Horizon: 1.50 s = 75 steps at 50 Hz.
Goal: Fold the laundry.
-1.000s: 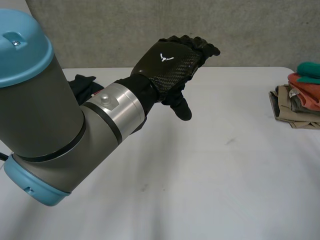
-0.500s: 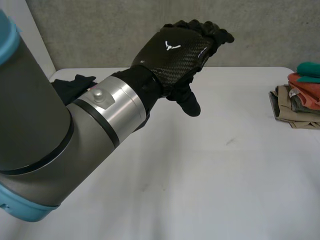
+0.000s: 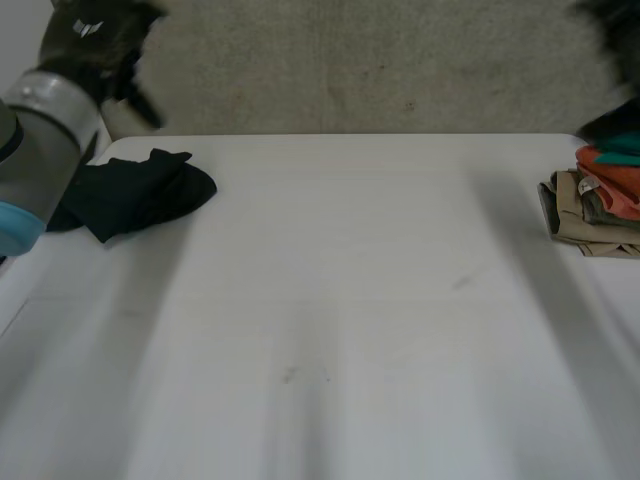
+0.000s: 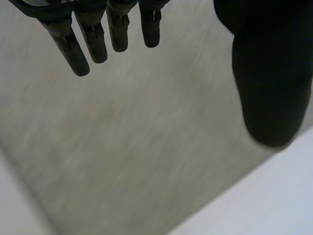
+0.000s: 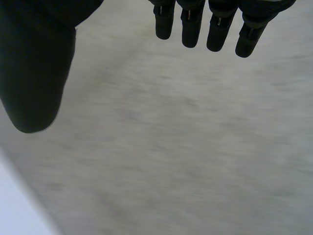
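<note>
Looking down from the head view, the left hand [image 3: 92, 32] is up at the far left corner, above the white table [image 3: 350, 320] and clear of everything on it. The black garment [image 3: 140, 190] lies crumpled by that same far left edge, near the hand, and a stack of folded clothes [image 3: 595, 205] sits well apart at the right edge. In the left wrist view the fingers [image 4: 88, 34] hang straight with the thumb spread wide. There is nothing between them, only the grey wall [image 4: 146, 147] behind. The right wrist view tells the same of the right hand [image 5: 36, 63]: fingers straight, thumb apart, nothing held. The job looks well along, I'd say, and the step in hand is fetching the black garment. It is best done by coming down on an edge or corner rather than the bunched middle, pinching one layer only, and drawing it toward the bare centre — leaving room to spread it flat before any fold.
</note>
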Available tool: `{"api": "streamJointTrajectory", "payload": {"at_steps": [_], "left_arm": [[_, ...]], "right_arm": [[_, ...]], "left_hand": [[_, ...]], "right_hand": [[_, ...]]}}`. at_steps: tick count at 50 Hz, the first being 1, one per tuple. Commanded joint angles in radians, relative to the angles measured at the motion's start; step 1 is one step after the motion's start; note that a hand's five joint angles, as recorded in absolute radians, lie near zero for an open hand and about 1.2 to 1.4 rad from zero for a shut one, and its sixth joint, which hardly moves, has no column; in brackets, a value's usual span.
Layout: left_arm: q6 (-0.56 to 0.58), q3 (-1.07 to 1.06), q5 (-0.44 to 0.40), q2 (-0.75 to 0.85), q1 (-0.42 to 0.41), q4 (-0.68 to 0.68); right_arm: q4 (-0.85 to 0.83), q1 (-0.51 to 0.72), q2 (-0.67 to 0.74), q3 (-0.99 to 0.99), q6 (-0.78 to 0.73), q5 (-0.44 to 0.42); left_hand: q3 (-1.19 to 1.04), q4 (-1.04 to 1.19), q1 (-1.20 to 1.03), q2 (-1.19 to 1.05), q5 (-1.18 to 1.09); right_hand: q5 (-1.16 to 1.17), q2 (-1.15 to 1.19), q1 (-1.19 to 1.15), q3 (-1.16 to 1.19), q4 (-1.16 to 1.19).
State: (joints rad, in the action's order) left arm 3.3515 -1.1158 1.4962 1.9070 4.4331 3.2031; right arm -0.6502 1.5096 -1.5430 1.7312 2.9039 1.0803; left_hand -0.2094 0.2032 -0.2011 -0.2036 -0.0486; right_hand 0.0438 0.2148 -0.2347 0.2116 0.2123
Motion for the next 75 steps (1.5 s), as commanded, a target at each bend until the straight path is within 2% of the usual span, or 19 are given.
{"api": "streamJointTrajectory", "payload": {"at_steps": [1,4,7,13,18,22,23,25,29,33,38,47,53,59,60,61,63,67,75], "left_arm": [[0.255,0.122,-0.053,0.325,0.196,0.058],[0.331,0.235,-0.071,0.481,0.238,0.066],[0.329,0.350,-0.102,0.611,0.276,0.067],[0.322,0.514,-0.191,0.791,0.299,0.060],[0.322,0.619,-0.198,0.895,0.302,0.055],[0.322,0.691,-0.200,0.955,0.304,0.052],[0.321,0.700,-0.200,0.963,0.304,0.050],[0.321,0.697,-0.197,0.960,0.304,0.050],[0.319,0.663,-0.183,0.925,0.284,0.047],[0.296,0.521,-0.162,0.753,0.243,0.029],[0.142,0.242,-0.163,0.418,0.151,0.052],[-0.090,-0.079,-0.182,-0.006,-0.052,0.069],[-0.098,-0.231,-0.226,-0.039,-0.138,0.080],[-0.096,-0.331,-0.229,0.058,-0.296,0.080],[-0.096,-0.334,-0.228,0.066,-0.314,0.083],[-0.096,-0.338,-0.219,0.073,-0.339,0.089],[-0.098,-0.345,-0.202,0.072,-0.337,0.093],[-0.101,-0.369,-0.130,0.021,-0.321,0.096],[-0.095,-0.463,0.048,-0.114,-0.278,0.090]], "right_arm": [[0.173,0.158,0.067,0.099,-0.142,-0.014],[0.268,0.192,0.139,0.105,-0.216,0.006],[0.316,0.219,0.196,0.114,-0.267,0.030],[0.317,0.224,0.235,0.148,-0.290,0.078],[0.297,0.216,0.236,0.169,-0.293,0.078],[0.288,0.213,0.241,0.168,-0.293,0.079],[0.287,0.213,0.245,0.168,-0.293,0.079],[0.285,0.212,0.256,0.166,-0.293,0.082],[0.285,0.212,0.259,0.166,-0.293,0.086],[0.284,0.212,0.259,0.162,-0.295,0.089],[0.278,0.213,0.259,0.156,-0.288,0.105],[0.279,0.212,0.255,0.156,-0.279,0.151],[0.285,0.212,0.247,0.159,-0.279,0.165],[0.285,0.215,0.241,0.163,-0.279,0.164],[0.285,0.215,0.239,0.165,-0.279,0.162],[0.287,0.216,0.238,0.165,-0.278,0.162],[0.287,0.216,0.238,0.165,-0.278,0.162],[0.287,0.215,0.239,0.168,-0.279,0.162],[0.287,0.213,0.239,0.168,-0.279,0.162]], "left_hand": [[-0.010,0.016,-0.018,-0.016,0.004],[-0.051,0.057,-0.059,-0.057,-0.037],[-0.054,0.060,-0.062,-0.060,-0.040],[-0.075,0.081,-0.083,-0.080,-0.061],[-0.186,0.192,-0.194,-0.192,-0.172],[-0.599,0.605,-0.607,-0.604,-0.585],[-0.955,0.961,-0.963,-0.960,-0.941],[-1.186,1.192,-1.194,-1.192,-1.172],[-1.187,1.193,-1.195,-1.193,-1.173],[-1.187,1.193,-1.195,-1.193,-1.173],[-1.187,1.193,-1.195,-1.193,-1.173],[-1.187,1.193,-1.195,-1.193,-1.173],[-1.187,1.193,-1.195,-1.193,-1.173],[-1.187,1.193,-1.195,-1.193,-1.173],[-1.152,1.159,-1.161,-1.158,-1.139],[-0.780,0.786,-0.788,-0.786,-0.766],[-0.402,0.408,-0.410,-0.408,-0.388],[0.016,-0.009,0.007,0.010,0.029],[0.017,-0.010,0.008,0.011,0.030]], "right_hand": [[-0.044,-0.040,0.060,-0.037,-0.038],[-0.044,-0.040,0.060,-0.037,-0.038],[-0.044,-0.040,0.060,-0.037,-0.038],[-0.044,-0.040,0.060,-0.037,-0.038],[-0.044,-0.040,0.060,-0.037,-0.038],[-0.044,-0.040,0.060,-0.037,-0.038],[-0.044,-0.040,0.060,-0.037,-0.038],[-0.044,-0.040,0.060,-0.037,-0.038],[-0.044,-0.040,0.060,-0.037,-0.038],[-0.044,-0.040,0.060,-0.037,-0.038],[-0.044,-0.040,0.060,-0.037,-0.038],[-0.044,-0.040,0.060,-0.037,-0.038],[-0.044,-0.040,0.060,-0.037,-0.038],[-0.044,-0.040,0.060,-0.037,-0.038],[-0.044,-0.040,0.060,-0.037,-0.038],[-0.044,-0.040,0.060,-0.037,-0.038],[-0.044,-0.040,0.060,-0.037,-0.038],[-0.044,-0.040,0.060,-0.037,-0.038],[-0.044,-0.040,0.060,-0.037,-0.038]]}}
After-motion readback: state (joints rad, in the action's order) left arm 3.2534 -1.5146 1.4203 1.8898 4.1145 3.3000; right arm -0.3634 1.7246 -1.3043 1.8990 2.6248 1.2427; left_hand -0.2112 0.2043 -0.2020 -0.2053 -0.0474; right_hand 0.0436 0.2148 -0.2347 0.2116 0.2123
